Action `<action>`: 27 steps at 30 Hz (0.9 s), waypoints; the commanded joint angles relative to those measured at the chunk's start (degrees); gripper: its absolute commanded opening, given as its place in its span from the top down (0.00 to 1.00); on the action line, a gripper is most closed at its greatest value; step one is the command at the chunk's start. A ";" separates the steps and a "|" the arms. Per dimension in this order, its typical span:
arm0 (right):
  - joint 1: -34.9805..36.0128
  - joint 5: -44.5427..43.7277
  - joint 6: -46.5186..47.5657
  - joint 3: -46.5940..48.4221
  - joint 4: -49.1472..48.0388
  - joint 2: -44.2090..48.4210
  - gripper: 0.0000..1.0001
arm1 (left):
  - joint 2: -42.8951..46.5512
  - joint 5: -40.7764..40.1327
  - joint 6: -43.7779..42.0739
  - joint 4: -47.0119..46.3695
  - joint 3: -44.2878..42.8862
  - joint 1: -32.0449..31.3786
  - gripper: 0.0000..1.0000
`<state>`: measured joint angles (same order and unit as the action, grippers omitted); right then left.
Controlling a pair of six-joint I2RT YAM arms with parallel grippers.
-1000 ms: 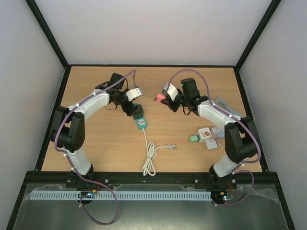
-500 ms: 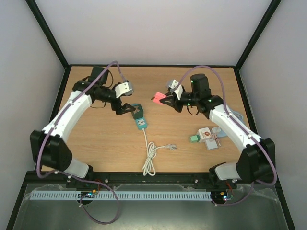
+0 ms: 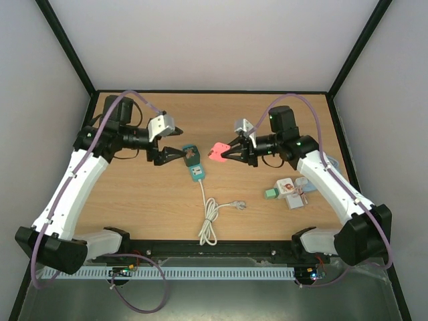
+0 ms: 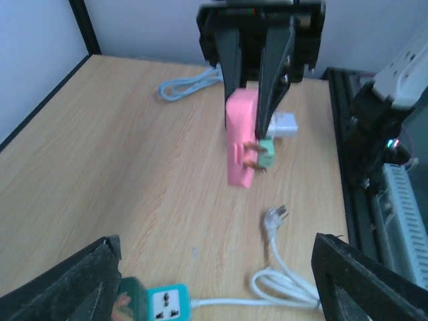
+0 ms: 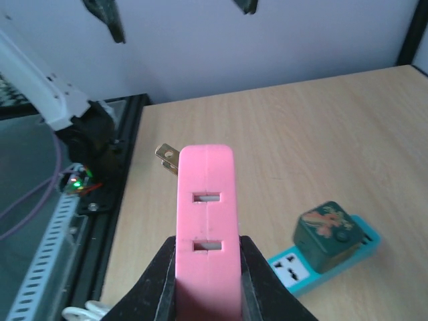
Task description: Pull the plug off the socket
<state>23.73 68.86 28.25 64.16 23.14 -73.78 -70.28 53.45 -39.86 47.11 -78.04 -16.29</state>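
A teal socket strip (image 3: 197, 174) lies mid-table with a dark green plug (image 3: 190, 154) seated in its far end. My left gripper (image 3: 171, 156) is open, just left of the green plug and apart from it. In the left wrist view the strip (image 4: 165, 304) and plug (image 4: 127, 301) sit low, beside my left finger (image 4: 80, 287). My right gripper (image 3: 226, 152) is shut on a pink adapter (image 3: 216, 152), held above the table right of the strip. The right wrist view shows the pink adapter (image 5: 207, 221), the green plug (image 5: 328, 226) and the strip (image 5: 294, 271).
The strip's white cord (image 3: 210, 221) coils toward the near edge, its own plug (image 3: 239, 206) loose on the table. Small adapters (image 3: 287, 189) lie at the right. A pale blue cable (image 3: 311, 144) lies behind my right arm.
My left gripper has come off the green plug, opened and drawn back to the left. My right gripper has carried the pink adapter down and left toward the strip.
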 commanded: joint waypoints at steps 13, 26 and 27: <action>6.43 8.49 -3.44 1.81 2.09 3.44 0.91 | 0.90 6.36 23.52 -12.47 6.69 -9.87 0.44; 7.09 7.93 -3.28 2.07 1.85 2.70 0.92 | 0.58 7.96 25.88 -15.63 9.44 -11.63 0.52; 7.17 7.80 -3.29 2.06 1.76 2.61 0.92 | 0.56 7.92 26.13 -15.89 9.52 -11.79 0.51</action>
<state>30.06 75.88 25.28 65.10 24.93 -71.83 -70.02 59.24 -14.76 32.86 -68.79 -27.33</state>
